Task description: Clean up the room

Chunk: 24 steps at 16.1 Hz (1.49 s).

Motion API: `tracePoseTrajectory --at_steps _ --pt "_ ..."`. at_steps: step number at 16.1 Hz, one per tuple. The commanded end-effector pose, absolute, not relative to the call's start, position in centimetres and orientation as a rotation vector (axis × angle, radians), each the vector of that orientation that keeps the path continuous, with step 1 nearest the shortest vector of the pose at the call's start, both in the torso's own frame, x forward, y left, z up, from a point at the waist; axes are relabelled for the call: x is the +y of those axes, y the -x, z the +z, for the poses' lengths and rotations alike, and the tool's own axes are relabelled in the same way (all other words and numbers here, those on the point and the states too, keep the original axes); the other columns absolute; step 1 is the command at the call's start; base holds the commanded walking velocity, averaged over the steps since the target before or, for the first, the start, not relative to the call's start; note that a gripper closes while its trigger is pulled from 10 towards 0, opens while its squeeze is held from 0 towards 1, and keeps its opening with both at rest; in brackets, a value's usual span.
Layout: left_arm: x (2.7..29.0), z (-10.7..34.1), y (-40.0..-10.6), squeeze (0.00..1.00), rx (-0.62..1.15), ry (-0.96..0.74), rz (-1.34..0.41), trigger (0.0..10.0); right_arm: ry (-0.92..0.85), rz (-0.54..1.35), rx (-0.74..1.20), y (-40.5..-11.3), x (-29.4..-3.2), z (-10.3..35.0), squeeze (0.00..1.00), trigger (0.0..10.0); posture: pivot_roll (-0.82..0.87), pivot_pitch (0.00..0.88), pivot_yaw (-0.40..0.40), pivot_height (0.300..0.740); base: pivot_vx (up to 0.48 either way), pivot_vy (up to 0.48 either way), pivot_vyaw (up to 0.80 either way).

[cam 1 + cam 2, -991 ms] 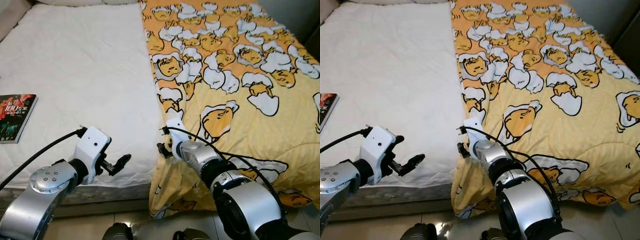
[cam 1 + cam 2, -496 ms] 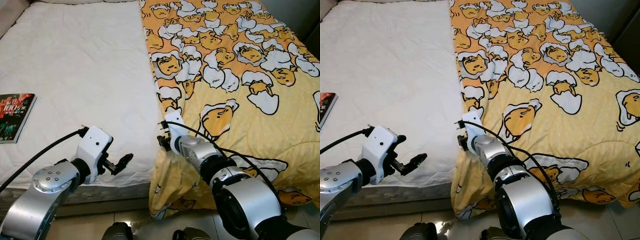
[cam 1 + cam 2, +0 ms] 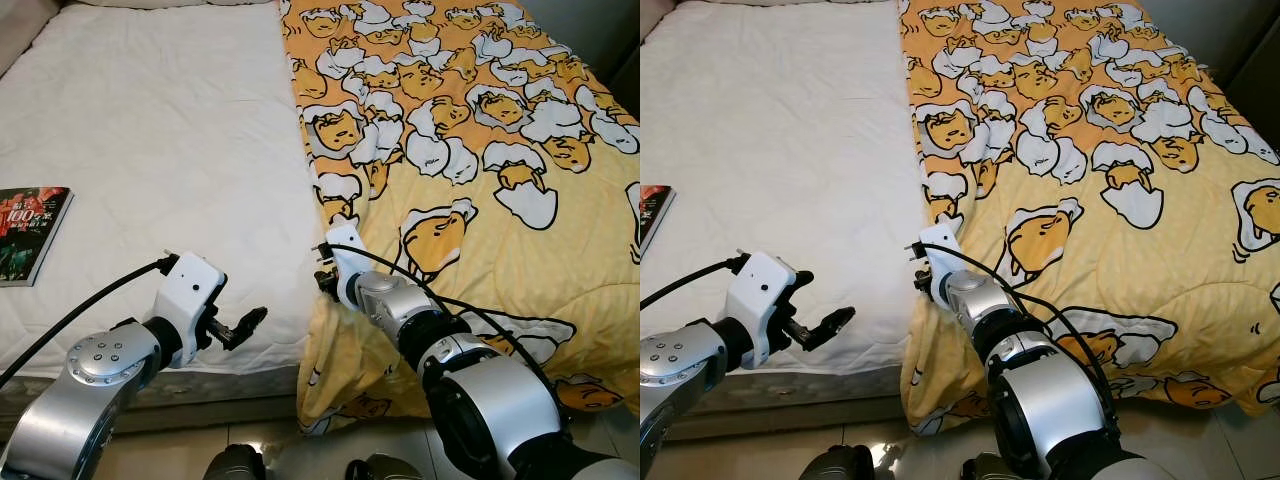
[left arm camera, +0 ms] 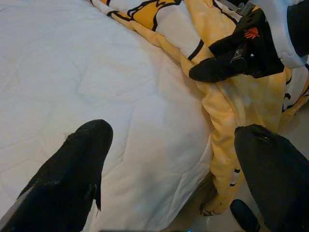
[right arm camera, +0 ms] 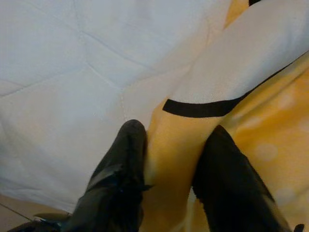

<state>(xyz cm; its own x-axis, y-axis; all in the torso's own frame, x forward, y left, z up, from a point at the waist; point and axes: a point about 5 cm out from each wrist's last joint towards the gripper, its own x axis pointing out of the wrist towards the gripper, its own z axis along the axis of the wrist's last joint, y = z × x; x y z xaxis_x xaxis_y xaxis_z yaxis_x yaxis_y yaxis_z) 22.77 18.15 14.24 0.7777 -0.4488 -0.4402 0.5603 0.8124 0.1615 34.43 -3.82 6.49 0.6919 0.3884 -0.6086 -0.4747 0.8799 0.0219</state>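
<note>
A yellow blanket (image 3: 470, 150) printed with egg characters is spread over the right half of a white mattress (image 3: 150, 150), its long axis running from the foot of the bed at 6 o'clock toward the head at 12 o'clock. Its left edge runs roughly straight along the middle of the bed, and its near end is draped over the foot of the mattress toward the tiled floor (image 3: 180, 450). The right gripper (image 5: 169, 159) is set at that left edge near the foot of the bed, at about 6 o'clock in the head views, and a fold of the yellow fabric is pinched between its two black fingers (image 5: 120, 164), which are drawn close together. The left gripper (image 4: 169, 159) is held just above the near edge of the bare mattress, at about 7 o'clock, with its fingers spread wide and nothing between them, pointing toward the blanket's edge. A book (image 3: 30, 232) with a dark red cover is laid flat on the mattress at 9 o'clock, well apart from both grippers.
</note>
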Motion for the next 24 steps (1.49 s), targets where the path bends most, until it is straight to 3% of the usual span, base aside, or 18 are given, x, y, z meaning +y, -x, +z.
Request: tracePoseTrajectory --at_steps 1,8,11,14,16,17,20,24 --pt "17.9 14.1 -22.8 0.0 0.398 -0.299 -0.567 10.0 0.143 0.494 0.66 -34.3 -3.9 6.3 0.0 0.0 -0.07 0.123 -0.048 0.74 0.0 0.0 0.0" --pt "17.9 14.1 -22.7 0.0 0.395 -0.294 -0.585 10.0 0.116 0.517 0.649 -34.4 -3.8 6.5 0.0 0.0 -0.07 0.101 -0.047 0.74 0.0 0.0 0.0" --pt "16.8 14.9 -21.0 0.0 0.386 -0.257 -0.811 10.0 0.087 0.547 0.599 -35.3 -3.8 8.0 0.0 0.0 -0.06 0.084 -0.05 0.74 0.0 0.0 0.0" --pt "17.5 15.3 -20.0 0.0 0.418 -0.259 -0.894 10.0 -0.124 0.644 0.393 -37.9 -3.1 14.9 0.0 0.0 -0.06 0.08 -0.056 0.74 0.0 0.0 0.0" --pt "18.0 15.1 -20.0 0.0 0.432 -0.279 -0.893 10.0 -0.241 0.671 0.325 -37.9 -2.9 16.7 0.0 0.0 -0.06 0.078 -0.054 0.74 0.0 0.0 0.0" --pt "18.1 15.1 -20.1 0.0 0.434 -0.281 -0.889 10.0 -0.268 0.682 0.355 -37.4 -2.5 15.5 0.0 0.0 -0.06 0.078 -0.05 0.74 0.0 0.0 0.0" --pt "18.0 15.0 -20.0 0.0 0.44 -0.283 -0.904 10.0 -0.087 0.684 0.628 -33.8 -2.4 8.0 0.0 0.0 -0.05 0.08 -0.047 0.74 0.0 0.0 0.0" --pt "18.2 14.8 -20.2 0.0 0.446 -0.302 -0.893 10.0 -0.054 0.711 0.768 -30.8 -1.2 4.1 0.0 0.0 -0.05 0.085 -0.044 0.74 0.0 0.0 0.0"
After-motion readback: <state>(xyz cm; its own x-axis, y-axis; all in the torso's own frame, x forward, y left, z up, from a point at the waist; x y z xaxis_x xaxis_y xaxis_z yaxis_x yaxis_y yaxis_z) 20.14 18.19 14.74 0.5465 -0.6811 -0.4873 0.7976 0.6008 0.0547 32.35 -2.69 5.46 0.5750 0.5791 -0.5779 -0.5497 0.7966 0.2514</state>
